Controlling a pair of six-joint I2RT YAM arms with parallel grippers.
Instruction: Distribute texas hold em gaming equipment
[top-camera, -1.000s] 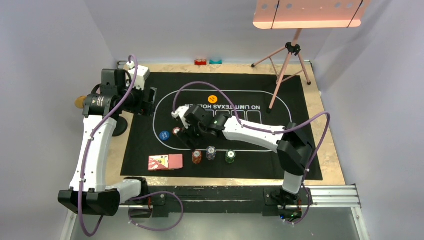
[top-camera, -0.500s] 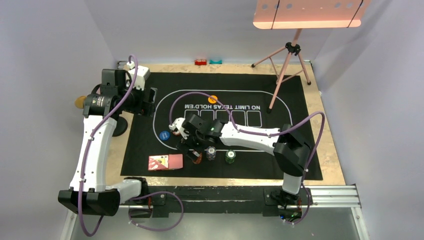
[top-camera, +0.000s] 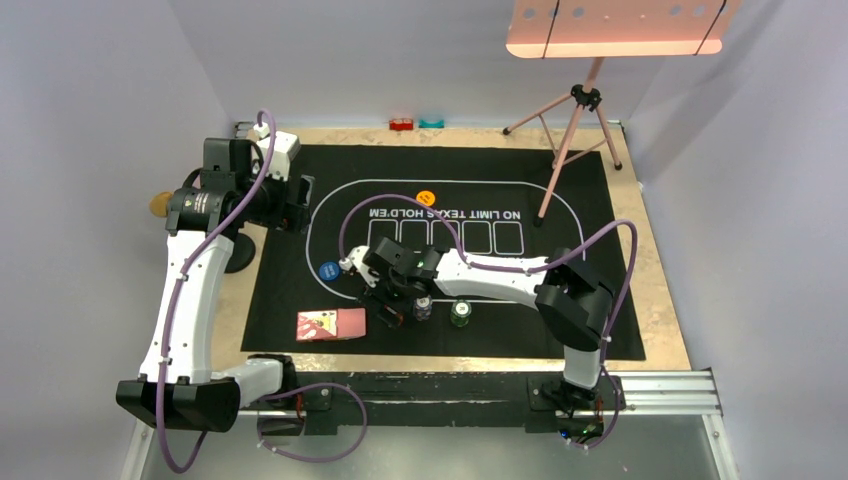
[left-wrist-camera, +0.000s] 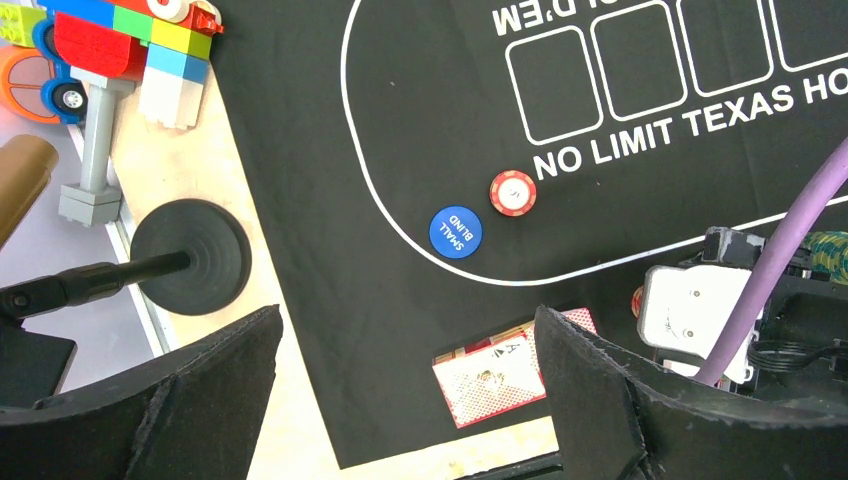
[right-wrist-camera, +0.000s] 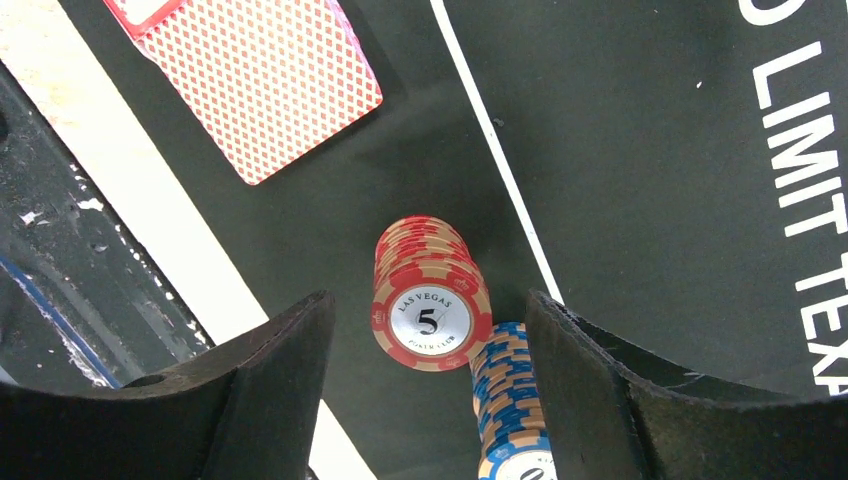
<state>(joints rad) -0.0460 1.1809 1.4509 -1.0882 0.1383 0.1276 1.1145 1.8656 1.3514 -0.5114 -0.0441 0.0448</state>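
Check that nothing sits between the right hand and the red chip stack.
Nothing blocks it: the red chip stack stands inside the open right hand, clear of both fingers. The blue chip stack crowds beside it, close to one finger, and might get caught too.

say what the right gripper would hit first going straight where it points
Likely the red chip stack, standing right between the right gripper's open fingers. One finger may brush the blue stack beside it; depth is unclear.

Mat (right-wrist-camera: 640, 120): matt black cloth. Red chip stack (right-wrist-camera: 430, 318) on it: smooth plastic, glossy label. Tabletop (left-wrist-camera: 222, 185) around mat: wood.
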